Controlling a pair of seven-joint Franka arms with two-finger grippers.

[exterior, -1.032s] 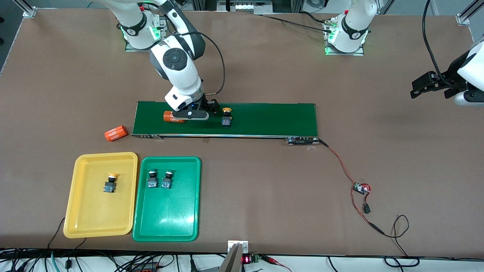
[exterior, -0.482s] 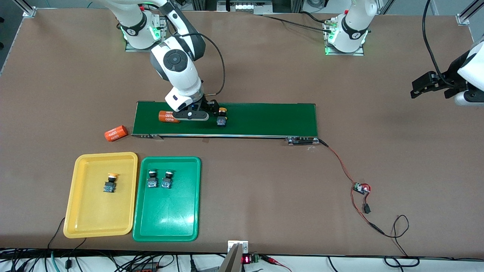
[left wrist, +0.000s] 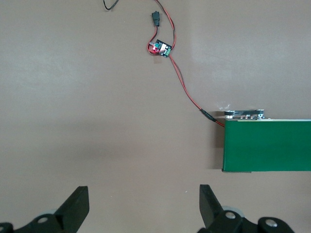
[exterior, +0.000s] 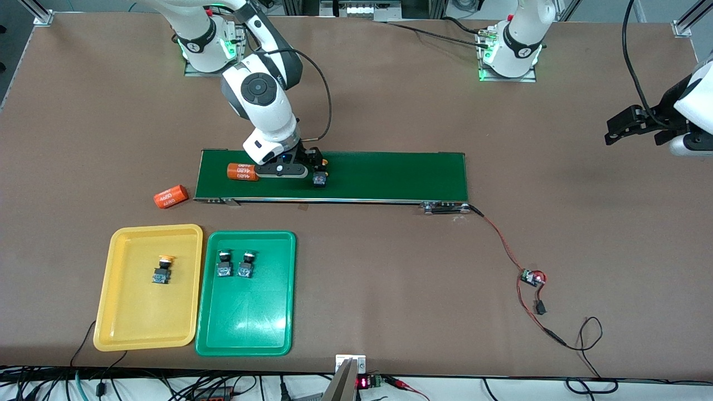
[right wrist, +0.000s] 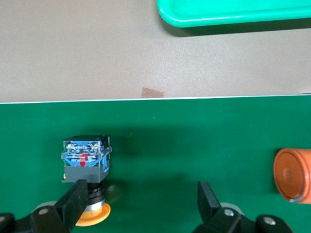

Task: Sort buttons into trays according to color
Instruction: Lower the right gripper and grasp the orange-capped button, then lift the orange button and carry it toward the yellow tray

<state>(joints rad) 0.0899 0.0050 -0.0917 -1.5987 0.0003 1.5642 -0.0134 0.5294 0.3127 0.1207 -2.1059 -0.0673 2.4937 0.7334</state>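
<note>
A yellow-capped button (exterior: 319, 177) lies on the dark-green conveyor belt (exterior: 390, 175). My right gripper (exterior: 298, 165) hangs low over the belt, open; in the right wrist view the gripper (right wrist: 142, 201) has this button (right wrist: 86, 158) right at one of its fingers (right wrist: 75, 199), with nothing between the jaws. The yellow tray (exterior: 120, 328) holds one yellow button (exterior: 161, 270). The green tray (exterior: 245, 328) holds two green buttons (exterior: 224, 264) (exterior: 245, 264). My left gripper (exterior: 635, 122) waits open over bare table at the left arm's end; its wrist view shows the gripper (left wrist: 143, 206) empty.
One orange cylinder (exterior: 242, 171) lies on the belt beside my right gripper, and shows in the right wrist view (right wrist: 293, 174). Another orange cylinder (exterior: 170, 196) lies on the table off the belt's end. A small circuit board (exterior: 532, 277) with red wires lies near the left arm's end.
The yellow button and the orange cylinder on the belt have slid toward the right arm's end, the button now reaching my right gripper's finger. Both arms have barely moved.
</note>
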